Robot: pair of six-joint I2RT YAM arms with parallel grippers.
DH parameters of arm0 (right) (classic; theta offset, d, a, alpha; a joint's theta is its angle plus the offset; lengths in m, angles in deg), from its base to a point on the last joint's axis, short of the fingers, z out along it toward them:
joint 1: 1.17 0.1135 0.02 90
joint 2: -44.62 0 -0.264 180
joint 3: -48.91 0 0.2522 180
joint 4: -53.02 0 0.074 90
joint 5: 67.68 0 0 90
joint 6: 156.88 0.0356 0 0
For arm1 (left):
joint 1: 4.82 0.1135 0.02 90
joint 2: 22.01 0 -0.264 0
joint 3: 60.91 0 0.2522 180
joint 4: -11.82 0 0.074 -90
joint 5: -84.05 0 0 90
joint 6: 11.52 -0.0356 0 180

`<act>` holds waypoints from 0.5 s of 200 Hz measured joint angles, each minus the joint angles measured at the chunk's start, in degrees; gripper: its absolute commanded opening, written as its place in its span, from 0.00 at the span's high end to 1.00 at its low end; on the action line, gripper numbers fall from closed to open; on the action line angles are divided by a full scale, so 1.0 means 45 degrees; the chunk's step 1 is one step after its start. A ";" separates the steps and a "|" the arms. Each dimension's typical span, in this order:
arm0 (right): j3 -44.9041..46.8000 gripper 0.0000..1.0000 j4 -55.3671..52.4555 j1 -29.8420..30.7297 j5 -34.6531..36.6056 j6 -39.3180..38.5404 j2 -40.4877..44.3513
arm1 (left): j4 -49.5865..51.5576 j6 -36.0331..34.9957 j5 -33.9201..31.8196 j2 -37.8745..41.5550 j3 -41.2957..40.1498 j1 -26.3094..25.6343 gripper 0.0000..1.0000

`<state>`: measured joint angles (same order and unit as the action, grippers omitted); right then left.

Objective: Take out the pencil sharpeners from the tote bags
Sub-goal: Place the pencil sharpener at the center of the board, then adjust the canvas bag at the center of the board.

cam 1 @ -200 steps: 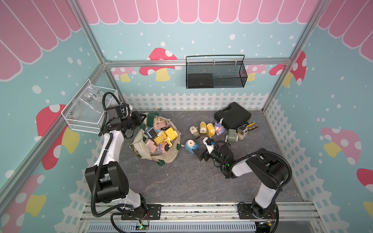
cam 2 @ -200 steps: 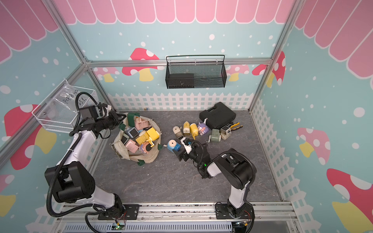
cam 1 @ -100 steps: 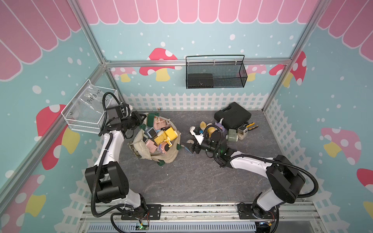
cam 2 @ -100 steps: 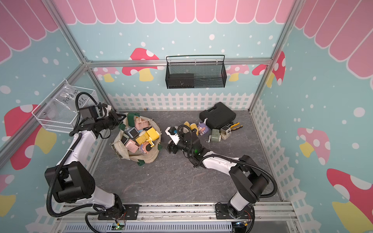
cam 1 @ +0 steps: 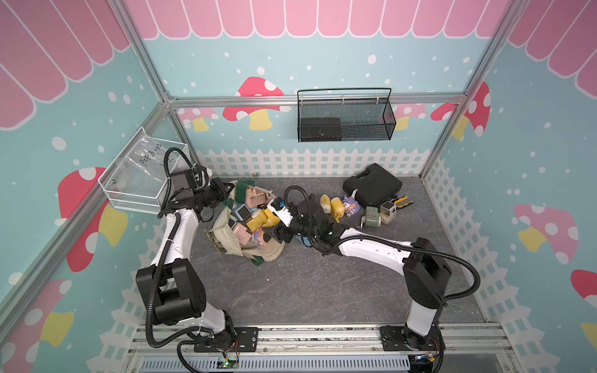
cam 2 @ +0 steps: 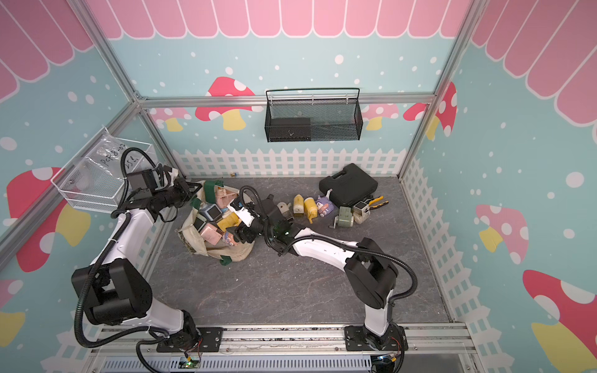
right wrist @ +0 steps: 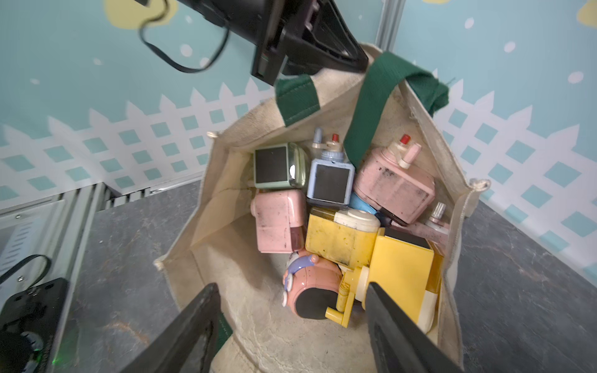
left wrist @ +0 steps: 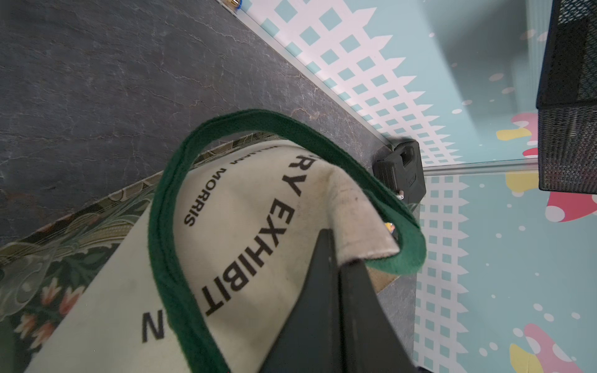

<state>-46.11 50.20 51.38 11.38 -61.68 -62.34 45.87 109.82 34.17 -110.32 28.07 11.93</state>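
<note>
The cream tote bag [cam 1: 248, 250] slumps open left of centre in both top views, stuffed with pink, yellow and blue pencil sharpeners [right wrist: 339, 239]. The left gripper [left wrist: 336, 258] is pinched closed on the bag's canvas rim, beside a green strap [left wrist: 168, 226]. The right gripper [right wrist: 292, 287] hangs at the bag's mouth, jaws apart, still short of the sharpeners with nothing between them. Other sharpeners [cam 1: 337, 206] lie on the floor right of the bag, near a black case [cam 1: 371, 189].

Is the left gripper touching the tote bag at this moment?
Touching. The left wrist view shows the left gripper with its jaws shut on a fold of the cream rim of the tote bag.
</note>
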 measured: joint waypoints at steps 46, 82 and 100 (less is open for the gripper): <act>-0.3264 0.22 -0.2322 0.0044 0.1807 -0.0661 -0.2759 | -0.0005 0.0039 0.0015 0.0000 -0.0015 0.0010 1.00; -0.4993 0.20 -0.3570 0.0325 0.3235 -0.0675 -0.4007 | -0.0005 0.0044 0.0039 0.0000 -0.0019 0.0010 1.00; -0.6013 0.16 -0.4046 0.0423 0.3944 -0.0544 -0.4575 | -0.0005 0.0044 0.0039 0.0000 -0.0019 0.0010 1.00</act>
<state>-73.17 31.99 53.28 29.13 -64.13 -82.93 45.85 110.01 34.34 -110.32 27.98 11.97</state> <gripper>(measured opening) 0.814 0.044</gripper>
